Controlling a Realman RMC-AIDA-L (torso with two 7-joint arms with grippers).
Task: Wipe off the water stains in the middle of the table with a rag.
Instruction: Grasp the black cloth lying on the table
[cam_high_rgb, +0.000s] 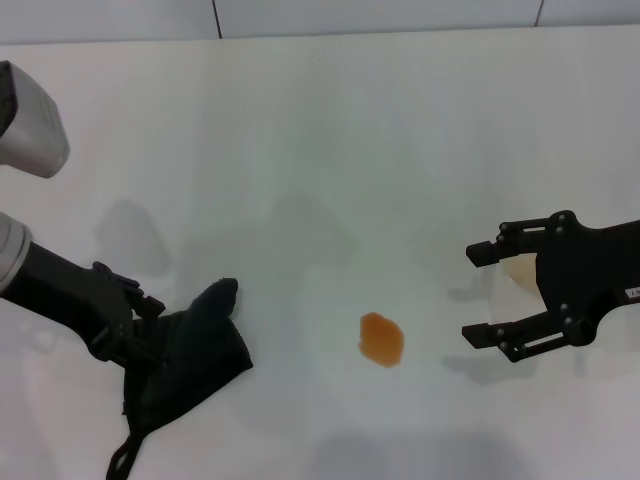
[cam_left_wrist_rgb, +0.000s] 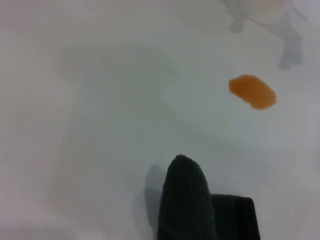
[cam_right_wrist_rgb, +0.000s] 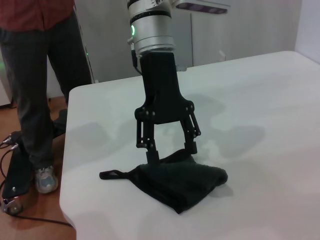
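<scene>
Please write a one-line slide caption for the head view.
Left gripper is open at the black rag beside the orange stain; right gripper waits open.

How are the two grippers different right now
The left gripper is down at the rag, its fingers open over the cloth; the right gripper is open and holds nothing. The left sits on the robot's left side of the stain, the right on the other side, with a pale cup showing between its fingers. Both are black but only the left is close to the table.
</scene>
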